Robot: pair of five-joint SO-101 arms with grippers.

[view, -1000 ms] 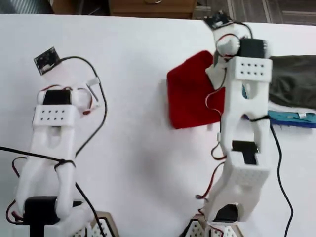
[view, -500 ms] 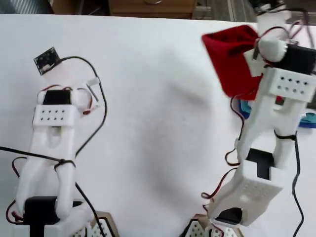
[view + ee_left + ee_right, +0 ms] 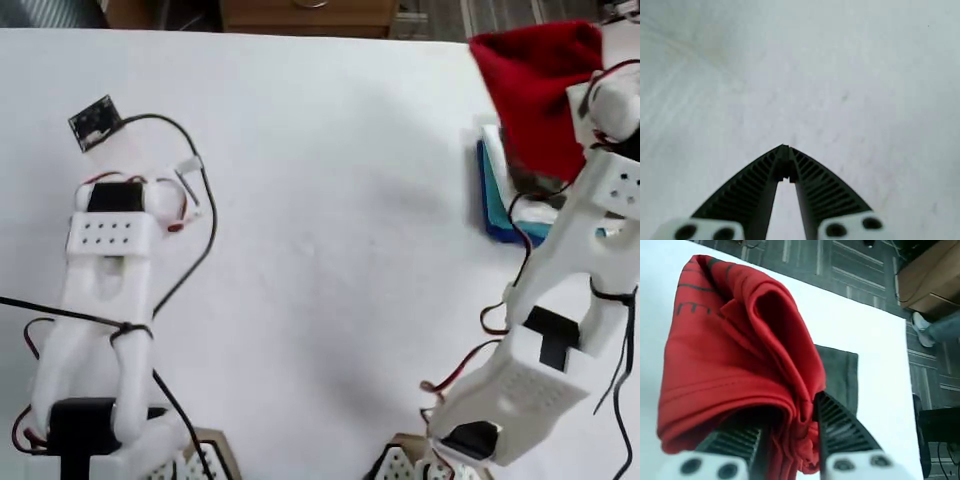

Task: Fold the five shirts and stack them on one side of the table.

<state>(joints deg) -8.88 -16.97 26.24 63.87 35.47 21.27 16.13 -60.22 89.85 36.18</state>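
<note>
- Far right, about 2 o'clock on the table [image 3: 330, 200]: right arm [image 3: 570, 270] is stretched out to the far corner with its wrist up.
- right gripper [image 3: 790, 412] is clamped on the red shirt [image 3: 740, 355]. One finger [image 3: 840, 427] is exposed, the other is half buried in cloth.
- red shirt hangs bunched and clear of the tabletop, above the folded stack [image 3: 495, 195] in the high view.
- Left arm [image 3: 110, 240] sits at 9 o'clock. left gripper [image 3: 784, 150] is closed with tips touching, nothing between them, over bare white table.
- Writing: dark print [image 3: 690, 305] on the red shirt's upper fold, creased and not legible.
- Folded stack at 3 o'clock by the table's right edge shows blue, teal and white layers, partly covered by the red shirt and right arm.
- dark shirt [image 3: 842, 375] lies flat on the table beyond the red one. Can't tell whether it tops the stack.
- Loose cables [image 3: 205, 220] run off the left arm. Grey floor tiles [image 3: 850, 270] and wooden furniture [image 3: 930, 275] lie past the 12 o'clock edge.
</note>
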